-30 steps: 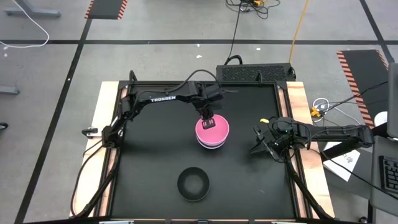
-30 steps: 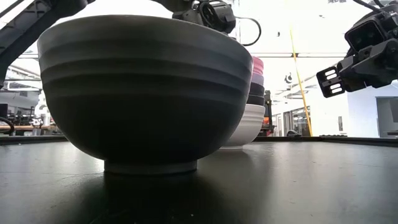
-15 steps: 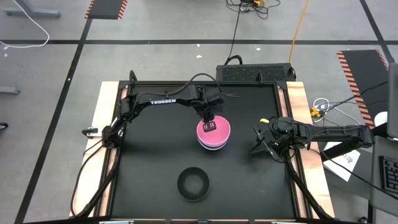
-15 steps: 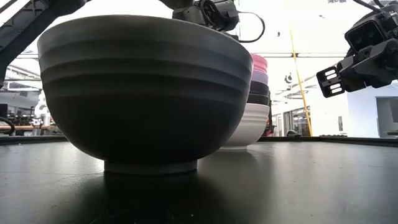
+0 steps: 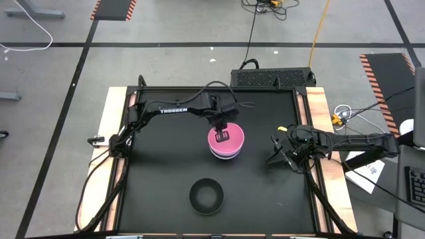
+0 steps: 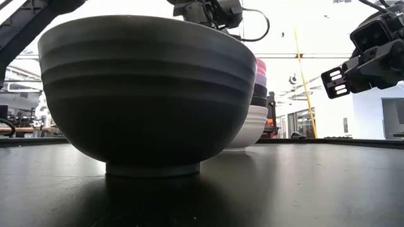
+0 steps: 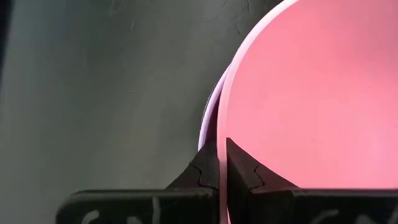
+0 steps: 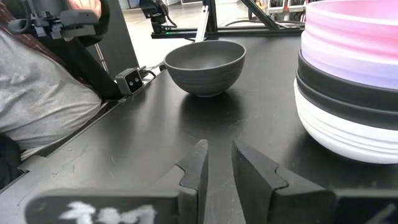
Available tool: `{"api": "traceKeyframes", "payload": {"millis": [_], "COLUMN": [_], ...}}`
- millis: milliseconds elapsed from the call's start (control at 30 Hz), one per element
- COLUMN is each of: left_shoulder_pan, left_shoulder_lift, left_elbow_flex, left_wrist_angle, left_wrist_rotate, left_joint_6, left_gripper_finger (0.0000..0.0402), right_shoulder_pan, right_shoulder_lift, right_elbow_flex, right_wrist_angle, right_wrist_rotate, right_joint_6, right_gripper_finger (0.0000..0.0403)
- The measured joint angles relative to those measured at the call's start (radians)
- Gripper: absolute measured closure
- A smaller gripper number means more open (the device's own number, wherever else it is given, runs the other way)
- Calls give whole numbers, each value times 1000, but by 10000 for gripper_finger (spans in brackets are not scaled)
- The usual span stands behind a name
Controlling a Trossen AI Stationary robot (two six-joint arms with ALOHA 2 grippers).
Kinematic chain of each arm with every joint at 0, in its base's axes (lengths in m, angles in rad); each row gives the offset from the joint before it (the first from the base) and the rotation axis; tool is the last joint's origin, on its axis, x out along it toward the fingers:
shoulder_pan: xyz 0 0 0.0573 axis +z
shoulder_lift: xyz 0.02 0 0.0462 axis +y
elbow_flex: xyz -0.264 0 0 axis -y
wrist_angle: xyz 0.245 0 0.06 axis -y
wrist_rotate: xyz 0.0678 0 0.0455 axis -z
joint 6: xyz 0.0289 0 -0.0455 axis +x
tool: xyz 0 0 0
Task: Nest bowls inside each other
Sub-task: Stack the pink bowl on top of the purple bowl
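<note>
Under L gripper (image 5: 224,136), pinched at rim: pink bowl (image 5: 228,138) atop stack.

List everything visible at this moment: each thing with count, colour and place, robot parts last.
Stack of nested bowls: one stack at table centre; white bowl at the bottom, black above it, lavender next, pink bowl on top.
Lone bowl: one, black, near the table's front edge, apart from the stack.
Table: one, black top with wooden side edges.
Grey box: one, behind the table's far edge.
Person: grey clothing beyond the table, right wrist view.
Left pincer: shut on the pink bowl's rim.
Right pincer: at the table's right side, holding nothing.
</note>
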Motion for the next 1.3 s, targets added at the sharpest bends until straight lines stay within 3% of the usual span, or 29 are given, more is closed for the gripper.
{"api": "traceKeyframes", "payload": {"millis": [1000, 1300], "left_shoulder_pan": [-44, -45], "left_shoulder_lift": [0, 0], "left_elbow_flex": [-1, -1], "left_wrist_angle": [-13, -13], "left_wrist_rotate": [-142, -135], "left_joint_6": [-13, -16], "left_gripper_finger": [399, 399], "right_shoulder_pan": [0, 0], "right_shoulder_lift": [0, 0], "right_elbow_flex": [0, 0], "right_wrist_angle": [0, 0], "right_wrist_rotate": [0, 0], "right_joint_6": [0, 1], "right_gripper_finger": [341, 341]}}
